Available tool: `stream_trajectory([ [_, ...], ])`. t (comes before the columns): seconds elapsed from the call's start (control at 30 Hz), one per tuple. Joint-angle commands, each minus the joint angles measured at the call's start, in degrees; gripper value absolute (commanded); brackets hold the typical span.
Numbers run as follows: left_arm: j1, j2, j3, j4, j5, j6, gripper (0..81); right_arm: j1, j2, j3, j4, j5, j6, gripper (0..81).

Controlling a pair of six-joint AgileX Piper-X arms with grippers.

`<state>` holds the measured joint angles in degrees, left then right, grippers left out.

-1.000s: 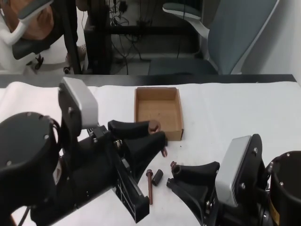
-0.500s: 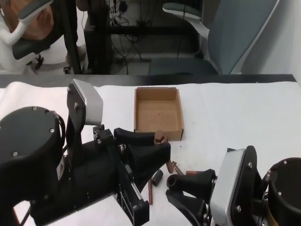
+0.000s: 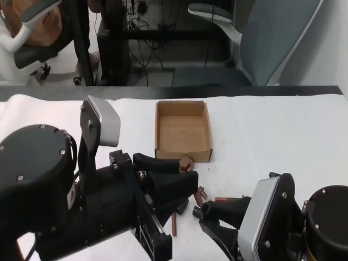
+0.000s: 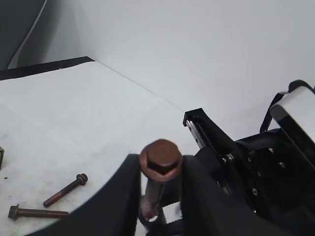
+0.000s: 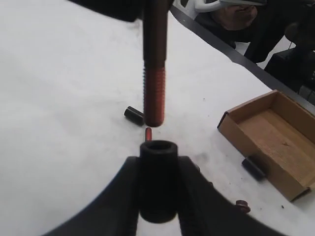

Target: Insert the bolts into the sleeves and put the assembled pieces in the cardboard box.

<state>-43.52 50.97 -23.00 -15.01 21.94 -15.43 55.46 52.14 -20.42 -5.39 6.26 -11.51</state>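
Fingers (image 4: 118, 201) of the left gripper (image 4: 160, 196) clamp a bolt (image 4: 160, 160), its threaded tip lined up just short of the sleeve (image 5: 157, 182) pinched in the right gripper (image 5: 158, 196), not touching! Spare sleeves (image 5: 134, 114) and loose bolts (image 4: 63, 190) lie scattered nearby on the white cloth (image 3: 272, 125). The cardboard box (image 3: 182, 130) sits farther back, centre, with an office chair (image 3: 283, 38) beyond the bench.

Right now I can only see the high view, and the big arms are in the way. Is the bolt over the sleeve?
Observer: Yes, in the right wrist view the bolt points its threaded tip at the hole of the sleeve, not in yet.
Operator: What's holding the sleeve?
Observer: The right tool is shut on its sides, open end facing the bolt.
Operator: And the bolt?
Observer: The left tool pinches its shank just under the hex head.
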Motion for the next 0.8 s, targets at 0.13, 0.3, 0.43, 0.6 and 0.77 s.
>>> stream_trajectory([
  [0.13, -0.37, -0.26, -0.68, -0.23, 0.4, -0.42, 1.8, 0.37, 0.05, -0.14, -3.36, -1.24, -0.53, 0.6],
  [0.3, -0.37, -0.26, -0.68, -0.25, 0.4, -1.17, 1.8, 0.37, 0.05, -0.14, -7.9, -2.27, -0.48, 0.6],
  [0.43, -0.37, -0.26, -0.68, -0.25, 0.4, -1.19, 1.8, 0.37, 0.05, -0.14, -8.5, -2.85, -0.08, 0.6],
  [0.6, -0.37, -0.26, -0.68, -0.25, 0.23, -1.17, 1.8, 0.37, 0.05, -0.14, -12.76, -4.17, -0.08, 0.6],
  [0.77, -0.37, -0.26, -0.68, -0.25, 0.49, -0.49, 19.5, 0.47, 0.05, -0.14, -16.0, -4.44, 1.57, 0.6],
])
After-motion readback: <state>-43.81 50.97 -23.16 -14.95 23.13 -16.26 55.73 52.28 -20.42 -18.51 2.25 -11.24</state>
